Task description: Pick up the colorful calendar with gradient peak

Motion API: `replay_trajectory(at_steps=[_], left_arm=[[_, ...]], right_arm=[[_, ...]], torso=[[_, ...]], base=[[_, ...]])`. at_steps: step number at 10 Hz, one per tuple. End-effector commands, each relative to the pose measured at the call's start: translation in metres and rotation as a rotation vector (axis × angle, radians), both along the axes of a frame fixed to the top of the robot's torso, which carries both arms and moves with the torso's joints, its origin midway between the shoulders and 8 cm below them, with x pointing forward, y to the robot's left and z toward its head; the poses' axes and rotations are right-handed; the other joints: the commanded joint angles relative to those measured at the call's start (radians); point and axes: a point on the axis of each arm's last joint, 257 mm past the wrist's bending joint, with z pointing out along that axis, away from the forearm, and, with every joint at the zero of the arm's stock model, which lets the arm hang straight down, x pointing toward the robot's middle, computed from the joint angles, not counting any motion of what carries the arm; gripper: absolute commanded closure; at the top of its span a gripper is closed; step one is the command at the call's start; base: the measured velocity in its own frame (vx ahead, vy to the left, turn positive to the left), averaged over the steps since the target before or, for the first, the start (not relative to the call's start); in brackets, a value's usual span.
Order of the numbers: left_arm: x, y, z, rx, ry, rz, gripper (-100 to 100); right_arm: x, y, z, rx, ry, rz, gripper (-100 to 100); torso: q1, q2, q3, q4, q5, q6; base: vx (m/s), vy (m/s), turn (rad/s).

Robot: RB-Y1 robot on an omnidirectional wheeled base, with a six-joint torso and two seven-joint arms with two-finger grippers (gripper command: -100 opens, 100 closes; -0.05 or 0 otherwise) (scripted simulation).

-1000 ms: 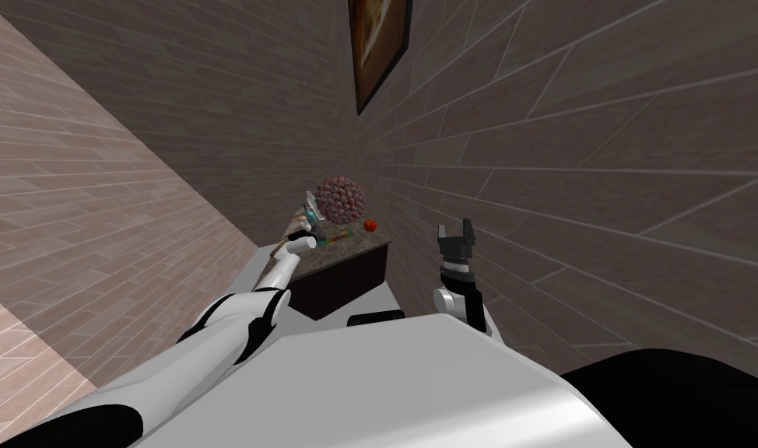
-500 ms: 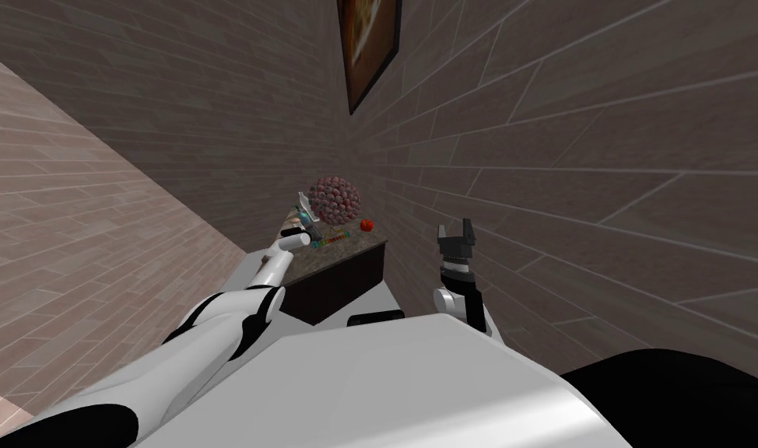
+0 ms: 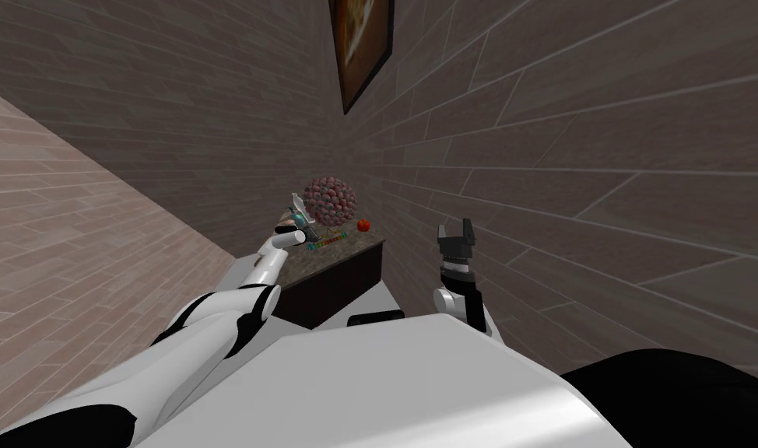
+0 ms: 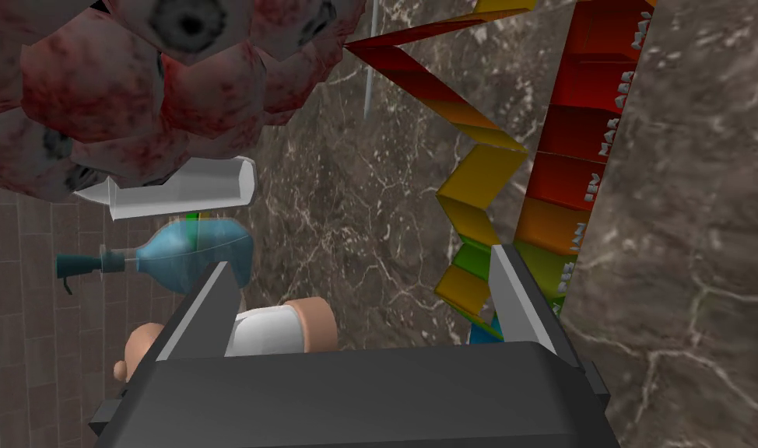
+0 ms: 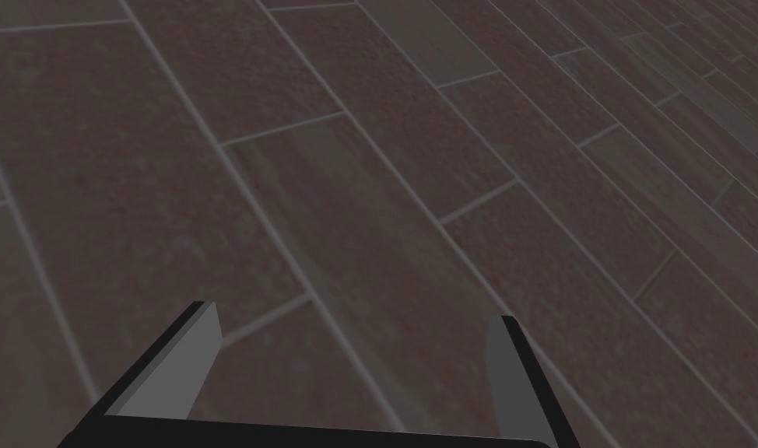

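The calendar is a rainbow zigzag strip, red through yellow and green to blue, lying on a dark marble tabletop. A flat rainbow band with white lettering runs beside it. My left gripper is open just above the top, and the calendar's green and blue end sits against the inside of one finger. In the head view the calendar lies on the cabinet top with the left gripper over its near end. My right gripper is raised beside the wall, open and holding nothing.
A big ball of red, eye-like lumps stands behind the calendar, and a red apple lies to its right. By the other left finger are a blue bottle, a clear white piece and a white and pink cylinder. The dark cabinet fills a corner.
The head view has swung, so the cabinet sits a little further left. My left hand has edged forward over the tabletop. The right arm has not moved.
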Motion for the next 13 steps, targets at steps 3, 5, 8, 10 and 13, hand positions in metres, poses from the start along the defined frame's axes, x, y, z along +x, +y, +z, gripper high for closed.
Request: replay_trajectory(at_steps=[3,5,8,10,13], left_arm=[[-0.013,0.013,-0.003,-0.038,0.079,0.024,-100],[-0.019,0.023,-0.002,-0.059,0.110,0.043,-100],[-0.030,0.031,-0.004,-0.085,0.162,0.060,-100],[-0.039,0.039,-0.005,-0.108,0.201,0.077,-100],[-0.053,0.044,-0.010,-0.137,0.262,0.091,-100]], right_arm=[[0.000,0.000,0.000,0.000,0.000,0.000,0],[0.000,0.000,0.000,0.000,0.000,0.000,0],[0.000,0.000,0.000,0.000,0.000,0.000,0],[0.000,0.000,0.000,0.000,0.000,0.000,0],[0.000,0.000,0.000,0.000,0.000,0.000,0]], torso=[[0.001,0.000,0.000,0.000,0.000,0.000],[0.000,0.000,0.000,0.000,0.000,-0.001],[0.000,0.000,0.000,0.000,0.000,-0.001],[0.001,-0.001,0.000,0.000,0.000,-0.001],[0.000,-0.001,-0.001,0.000,0.000,-0.001]], base=[[0.000,0.033,-0.129],[0.001,0.024,-0.072],[0.002,0.025,-0.090],[0.008,0.040,-0.163],[0.012,0.026,-0.080]])
